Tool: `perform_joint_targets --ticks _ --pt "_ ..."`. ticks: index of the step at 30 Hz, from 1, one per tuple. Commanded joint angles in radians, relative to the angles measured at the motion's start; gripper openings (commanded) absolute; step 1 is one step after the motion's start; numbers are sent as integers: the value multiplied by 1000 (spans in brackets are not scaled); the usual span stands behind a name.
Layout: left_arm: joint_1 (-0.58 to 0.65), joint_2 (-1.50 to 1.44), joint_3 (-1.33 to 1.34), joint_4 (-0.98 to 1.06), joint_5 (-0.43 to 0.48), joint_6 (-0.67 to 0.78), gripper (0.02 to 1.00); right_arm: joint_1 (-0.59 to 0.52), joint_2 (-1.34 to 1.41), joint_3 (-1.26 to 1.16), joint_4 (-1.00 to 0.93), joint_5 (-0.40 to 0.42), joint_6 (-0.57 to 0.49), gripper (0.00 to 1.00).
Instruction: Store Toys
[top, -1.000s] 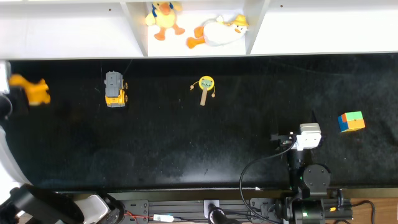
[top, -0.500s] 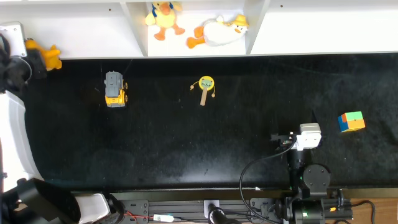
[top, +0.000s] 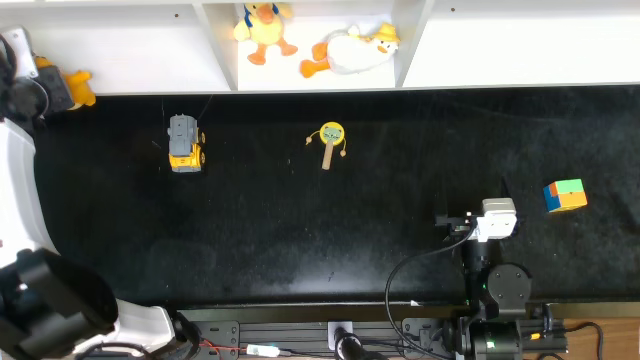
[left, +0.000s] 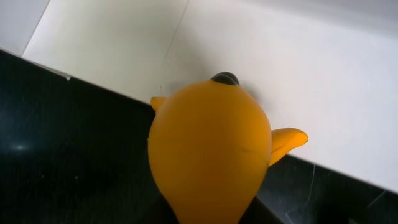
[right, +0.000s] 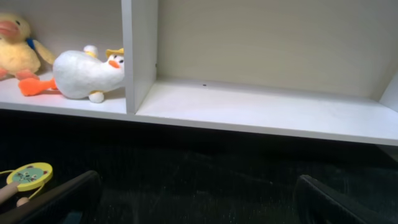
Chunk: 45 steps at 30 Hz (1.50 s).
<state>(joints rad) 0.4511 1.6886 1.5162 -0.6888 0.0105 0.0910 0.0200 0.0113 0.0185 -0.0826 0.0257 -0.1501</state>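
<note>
My left gripper (top: 48, 90) is at the far left, shut on an orange rubber toy (top: 78, 86) held at the front edge of the white shelf's left compartment (top: 120, 50). In the left wrist view the orange toy (left: 208, 155) hangs partly over the black mat, partly over the white shelf floor (left: 323, 81). A yellow-grey toy truck (top: 184, 143), a green-faced rattle (top: 330, 140) and a coloured cube (top: 565, 195) lie on the mat. My right gripper (right: 199, 208) stands open near the front right, facing the shelf.
A yellow plush duck (top: 264, 28) and a white plush duck (top: 350, 50) lie in the middle compartment. The right compartment (right: 261, 109) holds nothing. A white divider (right: 140, 56) separates the two. Cables run by the right arm's base (top: 500, 290).
The left gripper carried the orange toy from over the mat's left side toward the back, up to the shelf's left compartment edge. The right arm has stayed still.
</note>
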Motion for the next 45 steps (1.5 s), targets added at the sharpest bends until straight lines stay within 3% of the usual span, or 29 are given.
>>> perform_joint_targets --ticks 1,11,24,45 --pt "-18 31 82 4 -5 -21 163 4 -6 -14 5 -6 8 996" --pt "-82 42 103 32 -58 13 169 4 -6 -14 5 -6 8 993" --pt "-77 58 129 -53 -136 43 167 4 -6 -14 5 -6 8 996" --pt "-74 122 129 58 -87 35 176 4 -6 -14 5 -6 8 993"
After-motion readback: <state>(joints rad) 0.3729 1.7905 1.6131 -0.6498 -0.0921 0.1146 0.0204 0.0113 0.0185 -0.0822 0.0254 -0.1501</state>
